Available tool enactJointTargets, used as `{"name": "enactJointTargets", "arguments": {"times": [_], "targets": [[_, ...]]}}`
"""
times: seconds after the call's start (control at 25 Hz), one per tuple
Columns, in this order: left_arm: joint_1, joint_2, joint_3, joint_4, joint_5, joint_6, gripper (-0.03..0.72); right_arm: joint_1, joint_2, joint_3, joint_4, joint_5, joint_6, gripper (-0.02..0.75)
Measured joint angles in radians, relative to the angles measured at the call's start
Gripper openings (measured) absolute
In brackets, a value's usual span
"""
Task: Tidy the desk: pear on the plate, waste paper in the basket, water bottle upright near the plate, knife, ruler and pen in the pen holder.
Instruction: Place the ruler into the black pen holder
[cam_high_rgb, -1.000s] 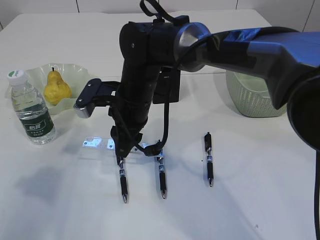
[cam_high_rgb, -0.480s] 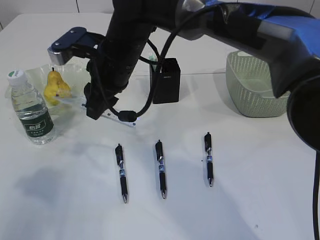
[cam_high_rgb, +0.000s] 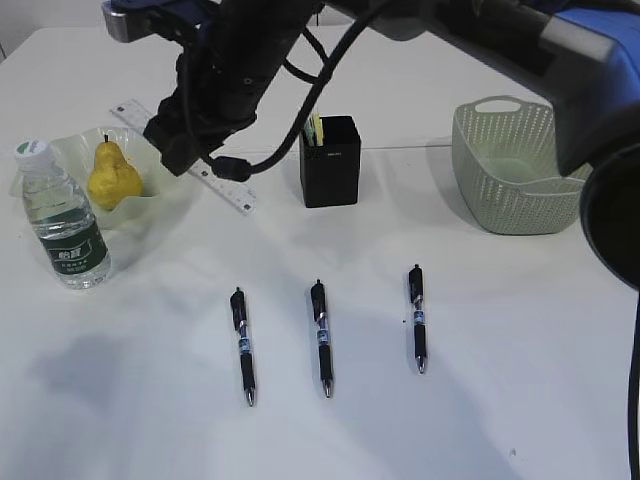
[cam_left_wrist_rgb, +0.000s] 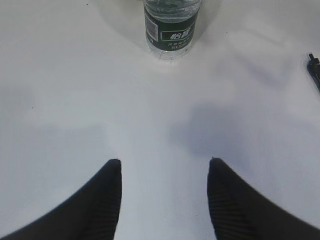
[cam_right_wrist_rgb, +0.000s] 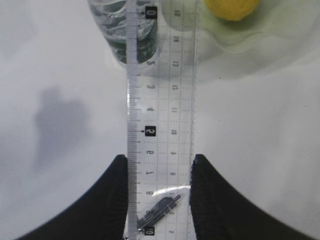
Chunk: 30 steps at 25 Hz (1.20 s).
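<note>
The right gripper (cam_right_wrist_rgb: 157, 165) has its jaws closed on the edges of the ruler (cam_right_wrist_rgb: 160, 115), the clear strip running out ahead of the fingers. In the exterior view the ruler (cam_high_rgb: 185, 152) hangs tilted in the air, above the table between the plate (cam_high_rgb: 170, 145) and the pen holder (cam_high_rgb: 331, 165), so this item is lifted but not yet stowed. The left gripper (cam_left_wrist_rgb: 164, 172) is held partly open over bare table, gripping nothing, with the water bottle (cam_left_wrist_rgb: 171, 25) standing ahead of it.

Outward from there, some work looks finished. The pear (cam_high_rgb: 112, 176) sits in the plate at far left, and the water bottle (cam_high_rgb: 62, 215) stands upright just beside the plate on its near side. The pen holder, at the far middle, already has something pale sticking out of its top, though what it is cannot be told for sure.

What remains: the ruler must go into the pen holder, and three pens (cam_high_rgb: 322, 340) lie in a row on the near part of the table, well apart from the holder. The knife is most likely the pale thing in the pen holder. The basket (cam_high_rgb: 510, 170) stands at far right; whether the waste paper is in it cannot be seen.
</note>
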Motion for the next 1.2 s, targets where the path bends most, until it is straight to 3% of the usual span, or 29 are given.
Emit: {"name": "enactJointTargets", "arguments": {"times": [0.68, 1.2], "targets": [[0.000, 0.000, 0.000, 0.000, 0.000, 0.000, 0.384, -0.110, -0.007, -0.037, -0.013, -0.149, 0.209, 0.300], [0.000, 0.000, 0.000, 0.000, 0.000, 0.000, 0.384, -0.201, -0.025, -0.037, -0.072, -0.216, 0.229, 0.299]]}}
